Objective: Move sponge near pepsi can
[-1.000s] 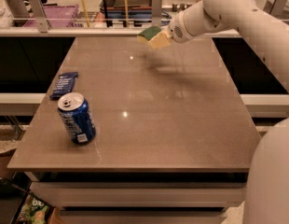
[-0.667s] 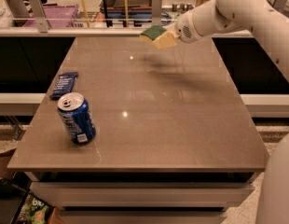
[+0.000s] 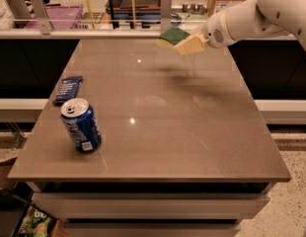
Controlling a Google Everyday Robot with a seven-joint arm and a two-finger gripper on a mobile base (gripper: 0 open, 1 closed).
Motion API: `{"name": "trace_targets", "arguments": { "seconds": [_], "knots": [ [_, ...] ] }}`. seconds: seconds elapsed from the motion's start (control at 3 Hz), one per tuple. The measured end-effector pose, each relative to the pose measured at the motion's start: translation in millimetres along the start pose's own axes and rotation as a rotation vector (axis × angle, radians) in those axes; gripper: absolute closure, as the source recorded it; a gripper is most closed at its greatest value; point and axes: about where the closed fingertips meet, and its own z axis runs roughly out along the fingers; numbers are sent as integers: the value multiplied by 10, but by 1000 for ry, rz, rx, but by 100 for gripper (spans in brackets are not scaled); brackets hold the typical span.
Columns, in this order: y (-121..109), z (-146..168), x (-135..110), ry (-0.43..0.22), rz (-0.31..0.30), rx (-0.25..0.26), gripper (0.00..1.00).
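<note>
The blue pepsi can [image 3: 81, 125] with a silver top stands upright at the table's front left. The sponge [image 3: 172, 36], pale yellow with a dark green top, is held in the air above the far right part of the table. My gripper [image 3: 186, 43] reaches in from the upper right on the white arm and is shut on the sponge, well above the tabletop. The sponge is far from the can, across the table to its upper right.
A flat dark blue packet [image 3: 68, 89] lies near the left edge behind the can. The grey-brown table [image 3: 168, 132] has a railing and shelves with a purple bin [image 3: 53, 17] behind it. Dark gaps drop off at both sides.
The arm has lifted and drawn slightly to the right with the sponge still held. The can and the packet have not moved.
</note>
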Motion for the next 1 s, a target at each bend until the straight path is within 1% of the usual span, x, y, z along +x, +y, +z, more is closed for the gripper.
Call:
{"name": "trace_targets", "arguments": {
  "seconds": [0.33,1.0],
  "knots": [
    [158,-145,80,18,-11,-37,100],
    [580,-314,333,46,-49,-155,100]
  ]
}}
